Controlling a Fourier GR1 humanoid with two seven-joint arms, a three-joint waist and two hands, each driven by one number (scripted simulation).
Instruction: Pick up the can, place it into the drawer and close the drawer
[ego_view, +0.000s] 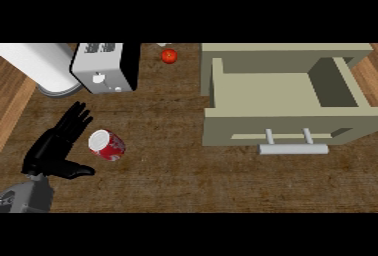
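Note:
A red can (107, 144) with a white top stands on the brown counter at the lower left. My left hand (53, 147) is just left of it, fingers straight and pointing up, thumb spread out below the can; it does not hold the can. At the right stands the beige drawer (221, 95), pulled open and with nothing inside, its grey bar handle (293, 149) facing me. My right hand does not show.
A white and black toaster (105, 67) stands at the back left, with a white cylinder (42, 66) beside it on the wooden counter. A small red tomato (170, 56) lies at the back middle. Brown counter lies between can and drawer.

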